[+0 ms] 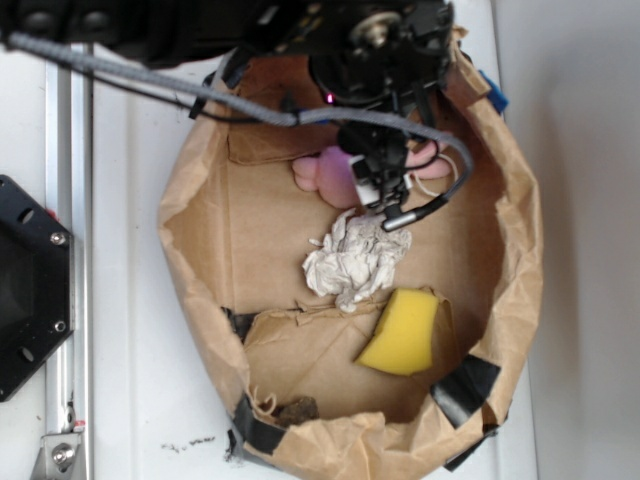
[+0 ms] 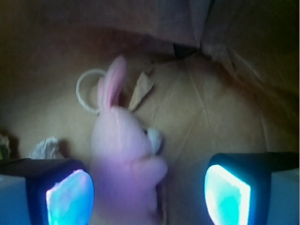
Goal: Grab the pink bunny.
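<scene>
- A white counter (image 1: 130, 300) is filling the exterior view, with a metal rail (image 1: 68, 250) running down the left edge of the frame.
- A wide brown paper bag (image 1: 200, 290), creased and rolled down into a shallow basin, is sitting in the centre; black tape (image 1: 465, 385) is patching its lower rim.
- The pink bunny (image 1: 328, 172), soft, rounded plush, is lying on the bag floor in the upper middle of the frame, partly under the black arm.
- In the wrist view the bunny (image 2: 123, 140) is showing one long ear pointing up and a thin white loop cord (image 2: 86, 89) beside it.
- The pincer (image 2: 149, 190) is standing wide open, gripping nothing; the bunny is sitting just beside its left-of-frame pad.
- A crumpled off-white paper wad (image 1: 355, 258) is resting mid-frame.
- A smooth yellow sponge wedge (image 1: 405, 332) is lying lower right of the wad.
</scene>
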{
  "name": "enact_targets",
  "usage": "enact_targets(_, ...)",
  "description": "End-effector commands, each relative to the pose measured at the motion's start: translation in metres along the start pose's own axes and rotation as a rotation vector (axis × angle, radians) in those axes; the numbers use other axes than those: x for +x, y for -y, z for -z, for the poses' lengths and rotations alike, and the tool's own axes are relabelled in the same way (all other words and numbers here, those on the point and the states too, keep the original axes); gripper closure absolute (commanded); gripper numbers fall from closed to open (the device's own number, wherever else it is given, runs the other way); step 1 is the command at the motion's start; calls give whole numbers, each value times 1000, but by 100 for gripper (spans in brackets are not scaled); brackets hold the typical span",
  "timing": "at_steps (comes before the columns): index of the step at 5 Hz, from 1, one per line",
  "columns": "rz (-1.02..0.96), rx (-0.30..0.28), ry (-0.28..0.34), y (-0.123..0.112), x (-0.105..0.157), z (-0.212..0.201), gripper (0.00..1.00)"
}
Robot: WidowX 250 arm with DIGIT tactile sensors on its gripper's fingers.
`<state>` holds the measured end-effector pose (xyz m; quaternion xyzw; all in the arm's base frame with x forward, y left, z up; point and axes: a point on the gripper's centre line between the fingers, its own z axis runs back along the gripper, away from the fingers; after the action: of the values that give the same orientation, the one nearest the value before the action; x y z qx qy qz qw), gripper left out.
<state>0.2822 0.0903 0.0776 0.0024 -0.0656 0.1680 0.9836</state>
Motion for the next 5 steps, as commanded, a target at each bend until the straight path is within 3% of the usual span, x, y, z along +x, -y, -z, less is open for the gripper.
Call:
enact_targets(1, -38, -20, 79, 0, 25, -15, 0)
enact_targets(5, 51, -3, 15, 29, 10, 21, 0)
